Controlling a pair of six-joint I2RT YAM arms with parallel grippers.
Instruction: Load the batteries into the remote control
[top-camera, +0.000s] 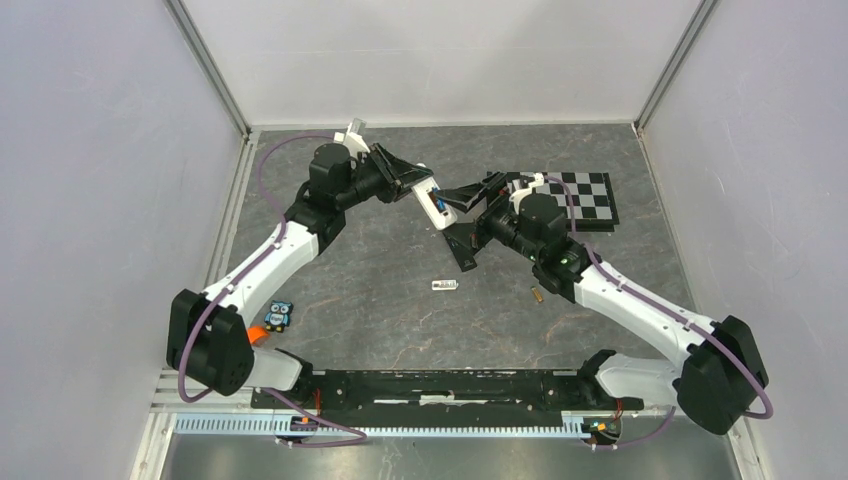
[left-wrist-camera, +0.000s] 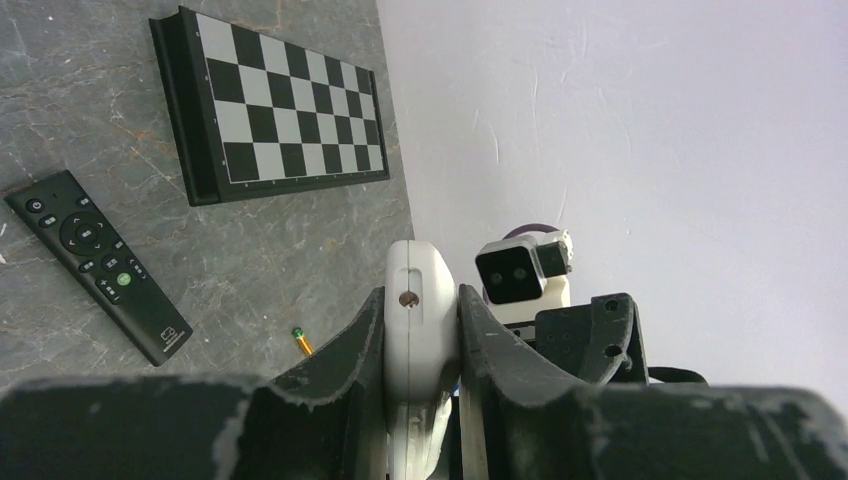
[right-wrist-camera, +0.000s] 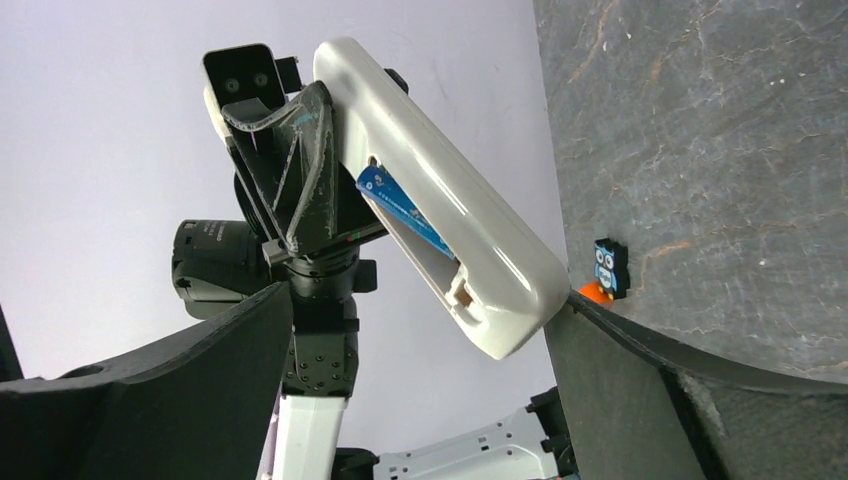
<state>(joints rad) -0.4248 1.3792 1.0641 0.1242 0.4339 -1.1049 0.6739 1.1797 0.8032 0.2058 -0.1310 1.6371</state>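
Centre of top view: left gripper (top-camera: 415, 182) clamps the remote (top-camera: 437, 205), blue battery (right-wrist-camera: 400, 210) only partly inside. Right gripper (right-wrist-camera: 420, 295) gapes, empty. Gold battery (top-camera: 537, 296), right of centre: likely light, rigid, slippery; grasp mid-length.

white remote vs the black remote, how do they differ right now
Colour: the white remote is white, the black remote black.
Pose: the white remote is held off the table, pinched in the left gripper; the black remote lies flat on it, ungripped.
Side showing: the white remote shows an open battery bay holding a blue battery; the black remote shows its buttons.
Both are slim, bar-shaped remotes.
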